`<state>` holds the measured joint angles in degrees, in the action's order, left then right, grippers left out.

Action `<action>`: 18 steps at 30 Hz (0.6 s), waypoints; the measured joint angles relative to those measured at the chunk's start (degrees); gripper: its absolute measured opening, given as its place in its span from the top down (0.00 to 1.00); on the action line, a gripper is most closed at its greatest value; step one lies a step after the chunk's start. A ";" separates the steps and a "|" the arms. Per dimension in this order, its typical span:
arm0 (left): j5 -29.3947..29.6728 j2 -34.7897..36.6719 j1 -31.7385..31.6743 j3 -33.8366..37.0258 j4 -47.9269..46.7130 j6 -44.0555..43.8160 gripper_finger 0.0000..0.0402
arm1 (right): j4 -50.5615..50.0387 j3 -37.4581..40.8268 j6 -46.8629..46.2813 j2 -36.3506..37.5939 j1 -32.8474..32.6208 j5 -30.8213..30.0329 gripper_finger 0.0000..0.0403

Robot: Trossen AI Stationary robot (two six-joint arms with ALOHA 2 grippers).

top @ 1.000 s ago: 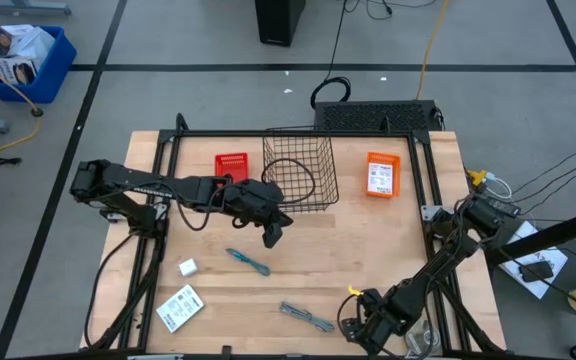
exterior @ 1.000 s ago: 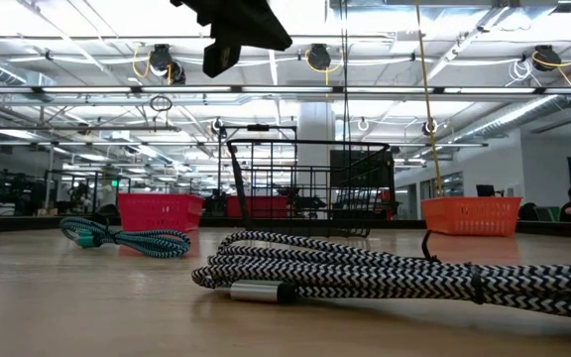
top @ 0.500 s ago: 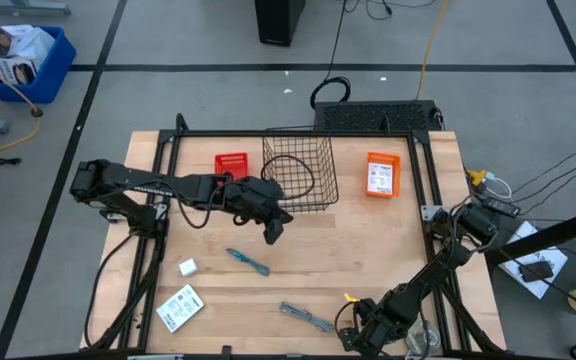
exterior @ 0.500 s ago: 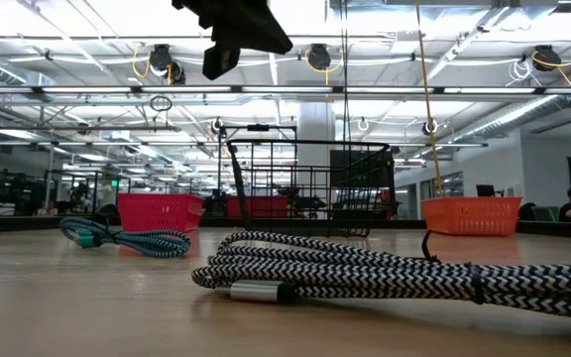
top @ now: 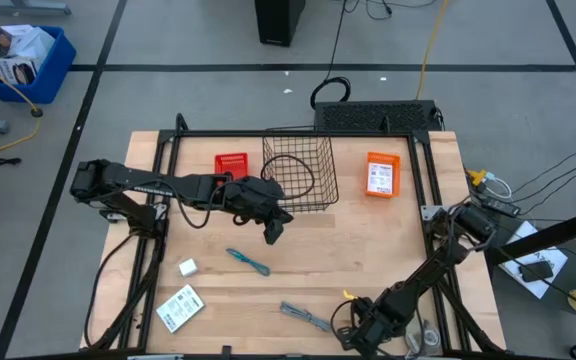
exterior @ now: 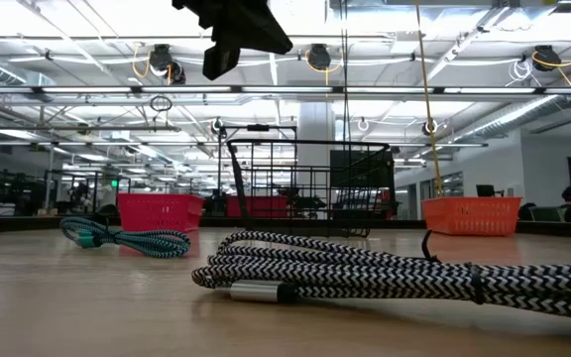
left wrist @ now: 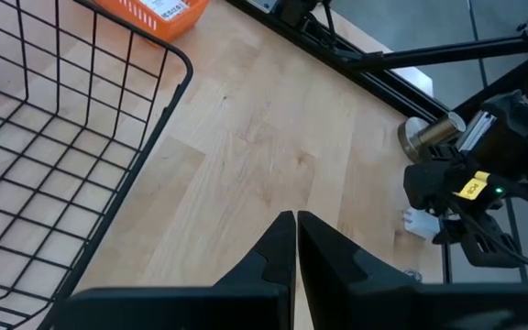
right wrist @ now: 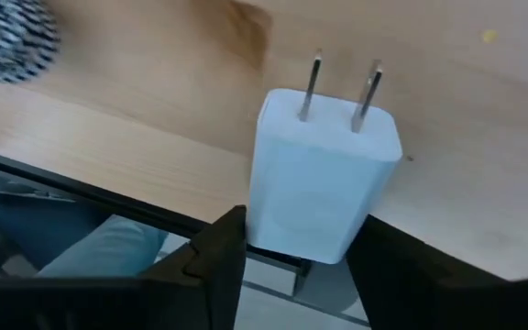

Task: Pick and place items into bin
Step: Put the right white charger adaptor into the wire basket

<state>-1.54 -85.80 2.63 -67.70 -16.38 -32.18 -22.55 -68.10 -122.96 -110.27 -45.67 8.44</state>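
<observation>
Hidden under the right arm in the high view: the white charger block (right wrist: 324, 179), seen only from the right wrist, prongs pointing away. Sits between the fingers of the right gripper (right wrist: 298, 225) at the table's near edge, both fingers (right wrist: 218, 252) still closing on its sides, so not yet gripped. Cannot tell whether lifted or resting on the wood.

Close by, the grey striped cable (top: 306, 318), blurred at the wrist picture's corner. Farther out: teal cable (top: 248, 261), small white block (top: 187, 267), printed packet (top: 179, 307).

At mid-table, the left gripper (left wrist: 296, 220), pinched shut and empty, hanging above bare wood just beside the wire basket (top: 301, 172). Flanking the basket, a red bin (top: 232, 164) and an orange bin (top: 382, 175).
</observation>
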 joint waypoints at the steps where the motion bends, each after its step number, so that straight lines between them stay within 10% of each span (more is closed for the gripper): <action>1: 0.00 0.00 0.00 0.00 0.02 0.00 0.95 | -0.02 0.00 0.58 -0.01 0.32 -0.16 0.58; 18: -0.15 0.00 0.00 0.00 -0.02 -0.04 0.95 | -1.06 0.11 6.77 0.58 3.82 -4.69 0.62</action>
<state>-1.69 -85.80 2.63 -67.70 -16.40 -32.23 -23.61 -67.99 -116.19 -109.70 -41.84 3.75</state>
